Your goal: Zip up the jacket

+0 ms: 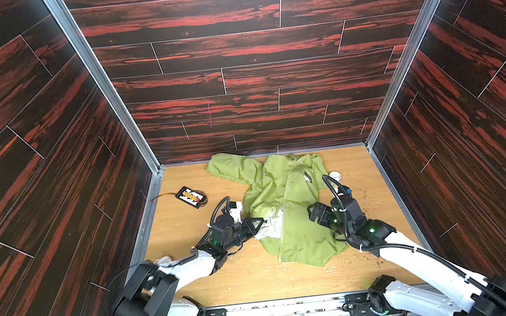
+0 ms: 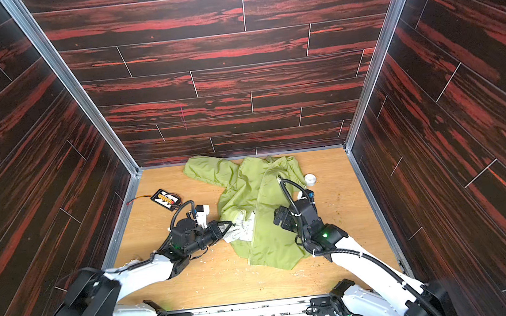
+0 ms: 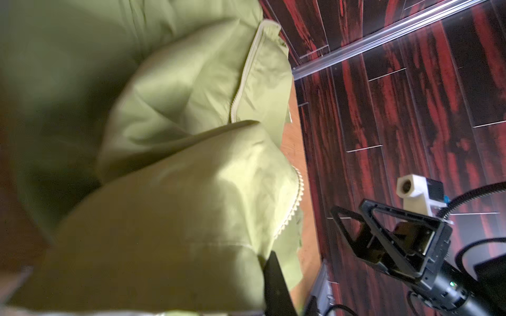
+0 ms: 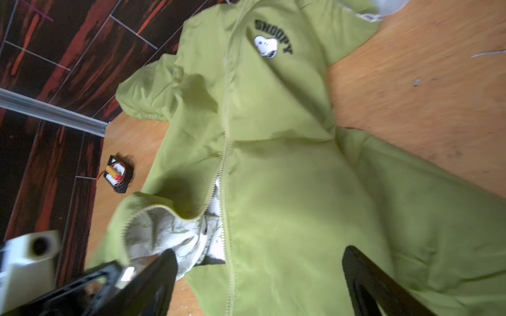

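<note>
**Flap pinched, zip not yet begun**

The jacket [image 1: 302, 240] lies on the bench [image 1: 226, 280] with its collar at the far edge and its hem toward the middle. One sleeve spreads along the far edge to the left. My left fingers [image 1: 261, 222] are clamped tight on the turned-back flap of the left front, where the white lining [image 4: 164, 232] shows. My right fingers [image 1: 315, 214] hang spread wide over the right front panel, holding nothing.

I judge this to be the set-up step: one side is held and the other hand is free to go for the zip [image 4: 226, 95]. Toward the collar the two rows of teeth lie edge to edge; toward the hem they part. I cannot make out the slider. Next I must find it, bring the rows together and keep the cloth taut while pulling.

The shell is thin, smooth green cloth that folds and puffs easily. The lining looks soft, with a faint print, and the teeth are pale and fine. A small dog patch [image 4: 267, 46] sits on the chest.
</note>
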Tool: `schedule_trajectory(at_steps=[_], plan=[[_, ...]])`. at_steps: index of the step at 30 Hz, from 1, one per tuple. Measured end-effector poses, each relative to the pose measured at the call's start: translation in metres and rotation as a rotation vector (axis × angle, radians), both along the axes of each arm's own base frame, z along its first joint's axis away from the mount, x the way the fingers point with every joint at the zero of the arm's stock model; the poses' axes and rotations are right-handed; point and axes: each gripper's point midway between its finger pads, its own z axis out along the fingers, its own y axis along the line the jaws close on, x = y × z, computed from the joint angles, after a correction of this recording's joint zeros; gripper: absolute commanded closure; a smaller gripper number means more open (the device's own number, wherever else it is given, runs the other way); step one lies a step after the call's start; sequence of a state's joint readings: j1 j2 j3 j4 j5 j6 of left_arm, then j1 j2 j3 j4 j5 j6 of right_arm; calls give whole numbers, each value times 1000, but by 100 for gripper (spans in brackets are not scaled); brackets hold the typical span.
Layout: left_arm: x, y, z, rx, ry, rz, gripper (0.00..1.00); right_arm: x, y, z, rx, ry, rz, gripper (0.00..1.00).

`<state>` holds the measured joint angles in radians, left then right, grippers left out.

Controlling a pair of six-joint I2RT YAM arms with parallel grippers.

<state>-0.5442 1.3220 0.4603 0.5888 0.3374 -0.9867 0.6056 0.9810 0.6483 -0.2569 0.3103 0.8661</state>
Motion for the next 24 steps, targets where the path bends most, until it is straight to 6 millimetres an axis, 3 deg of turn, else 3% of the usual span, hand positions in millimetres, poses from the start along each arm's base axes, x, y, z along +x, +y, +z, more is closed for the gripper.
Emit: schedule_trajectory(at_steps=[3, 11, 14, 21, 24], plan=[[1, 9, 2, 93, -26, 18, 100, -1, -5, 1, -16, -11, -13, 7], [-3, 19, -25, 286, 5, -23, 100, 1, -7, 3, -39, 22, -35, 7], [-5, 21, -31, 318, 30, -32, 100, -1, -10, 3, -33, 30, -50, 2], [-3, 32, -32, 359, 39, 21, 100, -6, -13, 18, -4, -9, -46, 1], [-1, 39, -19, 361, 6, 58, 100, -8, -9, 17, 13, -9, -26, 5]])
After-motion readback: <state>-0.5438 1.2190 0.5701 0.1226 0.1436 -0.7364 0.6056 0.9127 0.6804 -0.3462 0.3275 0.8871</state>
